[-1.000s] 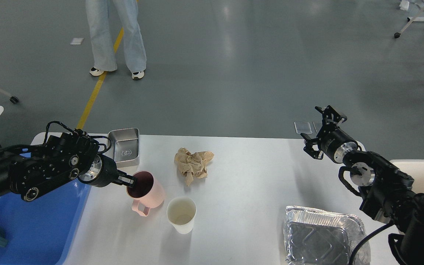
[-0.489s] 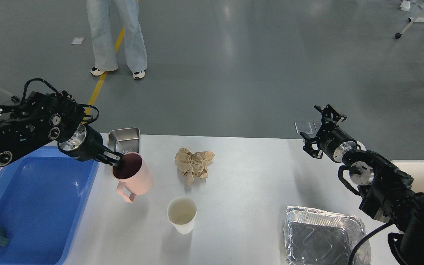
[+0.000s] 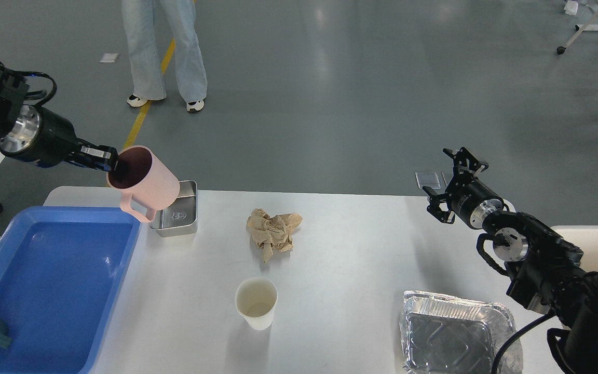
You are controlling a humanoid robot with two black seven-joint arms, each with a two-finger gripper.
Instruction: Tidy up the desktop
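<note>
Left gripper (image 3: 108,159) jaws pinch the ribbed pink plastic mug (image 3: 146,179) rim above the white desk (image 3: 340,249); right gripper (image 3: 452,184) jaws spread.

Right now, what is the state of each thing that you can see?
Pink ribbed plastic mug: lifted, tilted, rim gripped by left claw.
Right claw: open, empty.
White paper cup: upright, on the white desktop.
Brown paper: crumpled.
Blue plastic tray: mostly empty.
Foil tray: empty.

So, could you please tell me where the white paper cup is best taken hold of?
Grip the white paper cup by its rim wall, coming from above, one finger inside: it stands upright and open on the desktop, with clear space around it.
</note>
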